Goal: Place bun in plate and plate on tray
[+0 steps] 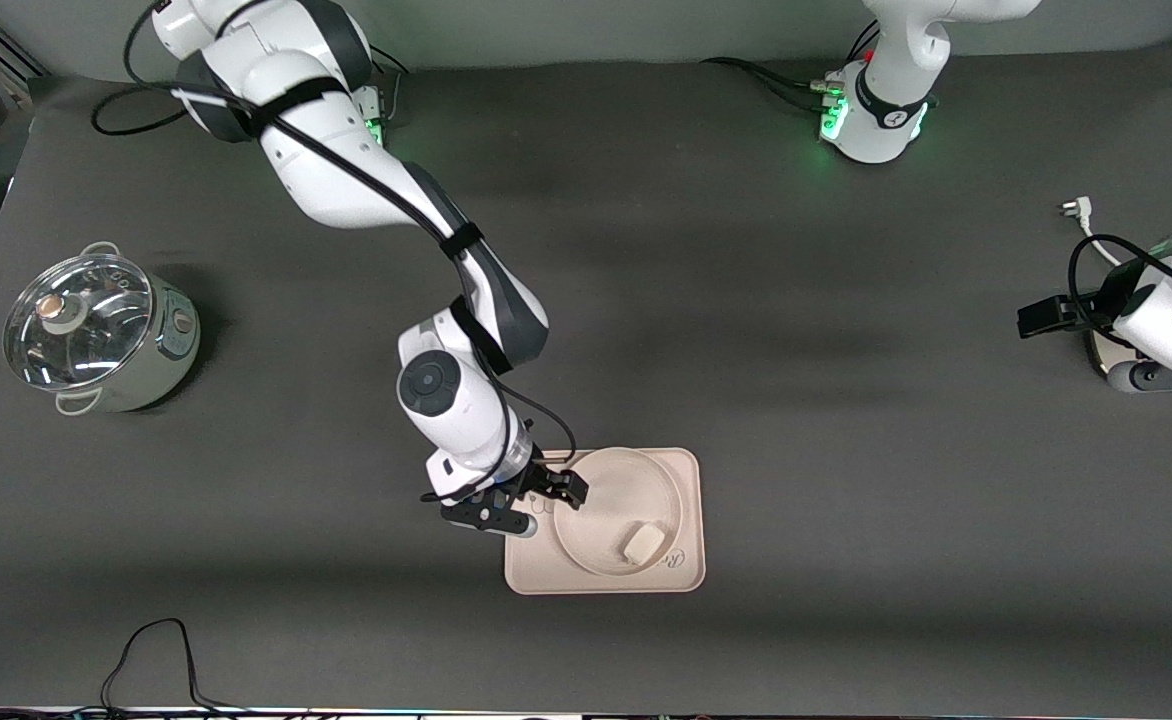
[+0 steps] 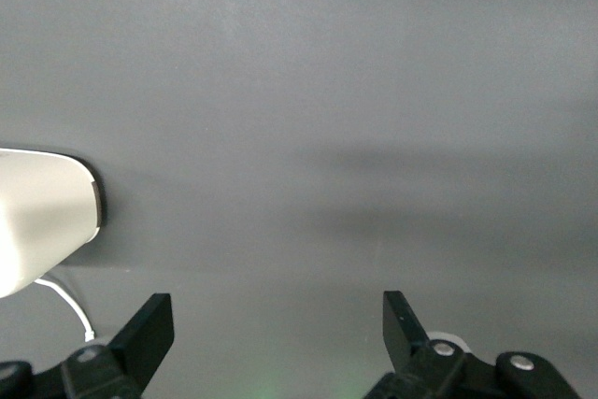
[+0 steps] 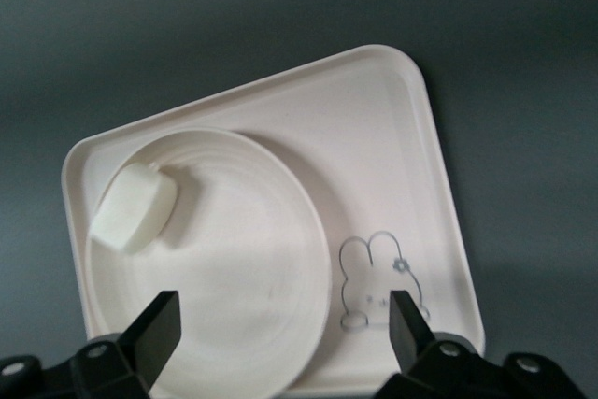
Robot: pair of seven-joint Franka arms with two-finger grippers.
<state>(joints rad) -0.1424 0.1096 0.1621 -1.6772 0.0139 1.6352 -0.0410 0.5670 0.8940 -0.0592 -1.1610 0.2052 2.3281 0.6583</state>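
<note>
My right claw (image 1: 534, 497) is hanging released over the plate's (image 1: 614, 478) rim on the tray (image 1: 691, 520); bun (image 1: 642, 543) lying inside; left claw (image 2: 276, 334) is waiting, released.

Bare dark grey table (image 1: 746, 330) between arms, pale cream glass-lidded pot (image 1: 96, 335) near right arm's end, cream rectangular tray (image 1: 691, 560) nearer camera, round cream plate (image 1: 611, 480) filling it.

The bun (image 1: 642, 543) lies in the plate (image 1: 606, 500), which sits on the tray (image 1: 686, 575). The right hand (image 1: 536, 500) hovers open over the tray's edge. The left hand (image 1: 1141, 375) waits at its end of the bench (image 1: 746, 300).
</note>
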